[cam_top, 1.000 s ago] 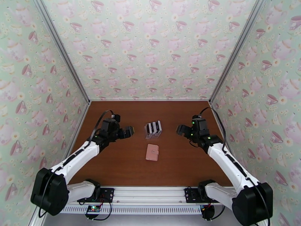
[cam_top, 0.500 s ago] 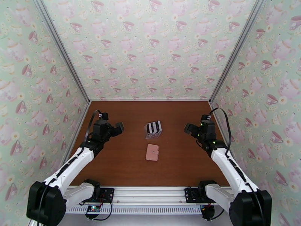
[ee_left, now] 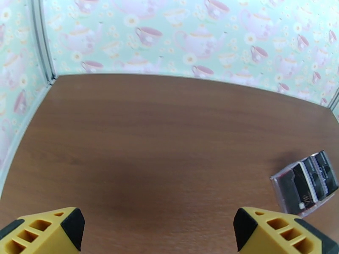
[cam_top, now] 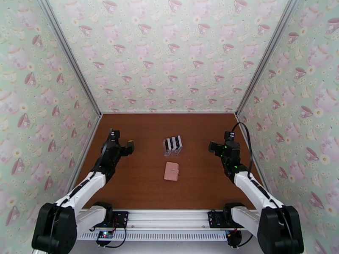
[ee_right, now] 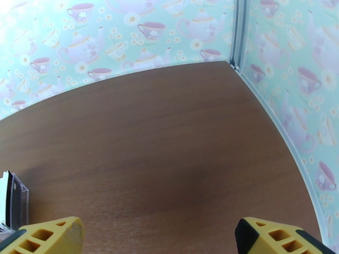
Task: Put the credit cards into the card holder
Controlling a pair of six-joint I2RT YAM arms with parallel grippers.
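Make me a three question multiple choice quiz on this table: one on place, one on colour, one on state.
1. Where is the wallet from the rack? A nearer the table's front edge; B farther back; C on it.
2. Wallet colour? A blue; B pink; C black.
3. The left gripper is: A shut on a card; B shut on the wallet; C open, empty.
A: it lies below the rack in the top view. B: its cover is pink. C: its jaws stand wide over bare table.
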